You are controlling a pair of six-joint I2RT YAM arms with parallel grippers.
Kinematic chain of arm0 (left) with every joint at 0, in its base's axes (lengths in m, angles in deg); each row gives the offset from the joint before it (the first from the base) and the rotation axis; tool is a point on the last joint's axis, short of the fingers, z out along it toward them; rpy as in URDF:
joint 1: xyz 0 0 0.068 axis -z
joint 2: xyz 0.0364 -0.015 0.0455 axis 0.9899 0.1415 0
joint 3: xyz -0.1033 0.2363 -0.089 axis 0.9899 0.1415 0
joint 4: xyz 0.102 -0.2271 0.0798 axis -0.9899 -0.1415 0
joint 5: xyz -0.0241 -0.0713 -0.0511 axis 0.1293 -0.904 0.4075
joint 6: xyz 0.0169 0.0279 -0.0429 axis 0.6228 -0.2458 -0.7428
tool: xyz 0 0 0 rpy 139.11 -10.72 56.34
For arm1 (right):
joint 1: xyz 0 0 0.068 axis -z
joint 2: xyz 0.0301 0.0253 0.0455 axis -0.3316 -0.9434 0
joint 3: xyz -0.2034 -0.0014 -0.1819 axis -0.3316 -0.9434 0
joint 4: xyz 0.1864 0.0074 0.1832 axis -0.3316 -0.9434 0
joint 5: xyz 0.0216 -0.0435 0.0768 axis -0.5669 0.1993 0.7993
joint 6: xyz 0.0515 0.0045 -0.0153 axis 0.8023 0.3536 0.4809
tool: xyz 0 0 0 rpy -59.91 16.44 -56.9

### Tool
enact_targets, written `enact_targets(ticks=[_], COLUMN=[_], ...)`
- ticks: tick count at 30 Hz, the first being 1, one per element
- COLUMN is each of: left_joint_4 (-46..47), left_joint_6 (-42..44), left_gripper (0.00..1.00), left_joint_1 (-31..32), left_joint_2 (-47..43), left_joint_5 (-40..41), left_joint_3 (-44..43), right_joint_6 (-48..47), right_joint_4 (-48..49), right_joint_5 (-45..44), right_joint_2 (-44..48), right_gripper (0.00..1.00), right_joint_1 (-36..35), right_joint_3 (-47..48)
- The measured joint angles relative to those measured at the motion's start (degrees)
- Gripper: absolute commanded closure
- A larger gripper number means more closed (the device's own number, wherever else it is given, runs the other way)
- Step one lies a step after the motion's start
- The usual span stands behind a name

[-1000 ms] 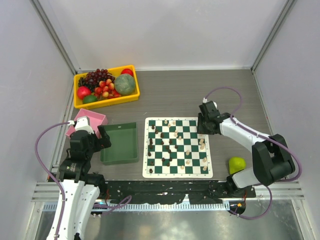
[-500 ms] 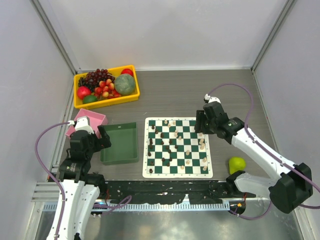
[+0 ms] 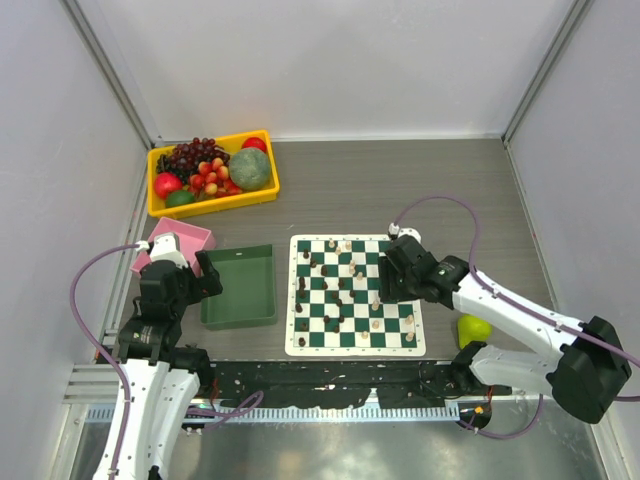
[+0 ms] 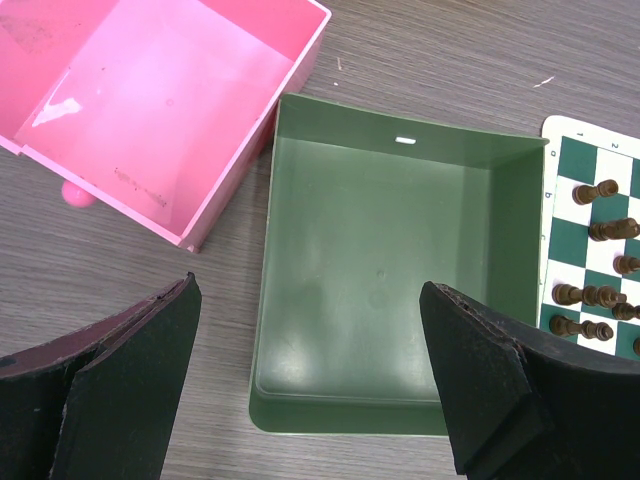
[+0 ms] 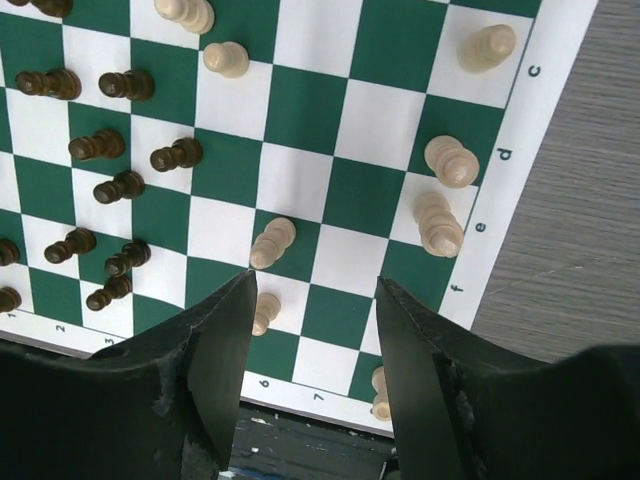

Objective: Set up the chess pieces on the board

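1. My right end effector (image 5: 312, 300): fingers apart, hanging over the board (image 5: 300, 182). Just ahead of it stand cream chess pieces (image 5: 272, 243), with dark chess pieces (image 5: 120, 187) ahead-left.
2. My left end effector (image 4: 308, 290): fingers apart over the green tray (image 4: 380, 260). The pink box (image 4: 170, 90) lies ahead-left on the counter (image 4: 450, 60).

Bright, even overhead light fills the scene, and shadows fall short and soft across the flat green-and-white checked board (image 3: 350, 350). A pale sheen streaks the glossy pink plastic box (image 4: 60, 100). Both wrist views are sharp, with little blur.
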Motion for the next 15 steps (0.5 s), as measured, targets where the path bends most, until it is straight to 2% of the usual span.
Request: enact_targets(ticks=[8,15], left_joint_4=[0.0,0.0], left_joint_6=[0.0,0.0], left_gripper=[0.01,0.01], left_joint_1=[0.0,0.0], left_joint_2=[0.0,0.0], left_joint_5=[0.0,0.0], left_joint_3=[0.0,0.0], right_joint_6=[1.8,3.0], right_joint_4=[1.9,4.1], right_joint_5=[0.2,0.2], right_joint_2=[-3.5,-9.0], right_gripper=[0.46,0.56], right_joint_1=[-3.5,-6.1], right_joint_3=[0.0,0.0])
